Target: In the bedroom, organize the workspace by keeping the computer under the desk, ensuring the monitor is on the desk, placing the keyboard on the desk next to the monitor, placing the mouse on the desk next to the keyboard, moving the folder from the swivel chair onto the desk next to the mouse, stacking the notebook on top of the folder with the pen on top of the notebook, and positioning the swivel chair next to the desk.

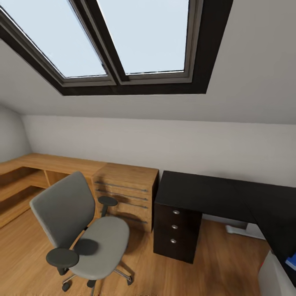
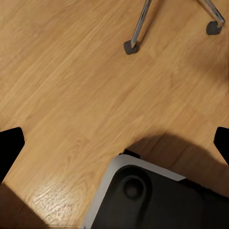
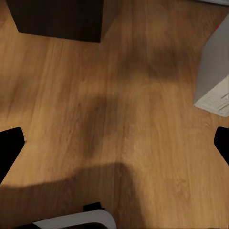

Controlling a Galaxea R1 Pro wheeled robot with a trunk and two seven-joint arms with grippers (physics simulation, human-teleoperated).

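An attic bedroom with a sloped white ceiling, two skylights [image 1: 123, 37] and a wooden floor [image 1: 222, 263] fills the head view. The swivel chair [image 1: 82, 230] stands on the floor at the left, in front of a light wooden chest [image 1: 127, 197]. Just beside the chest stands the black desk [image 1: 213, 197], its tabletop nearly bare where visible, three round-knobbed drawers facing out. A sliver of blue, perhaps the folder [image 1: 292, 261], shows at the right edge.

The left wrist view looks down on floor, two chrome chair legs with casters [image 2: 131, 46] and the robot's base [image 2: 152, 195]. The left fingers [image 2: 9, 145] sit spread wide, holding nothing.

In the right wrist view, a corner of the desk [image 3: 62, 19] and the white-grey computer [image 3: 214, 81] stand on the floor. The right fingers [image 3: 9, 145] are likewise wide apart and empty.
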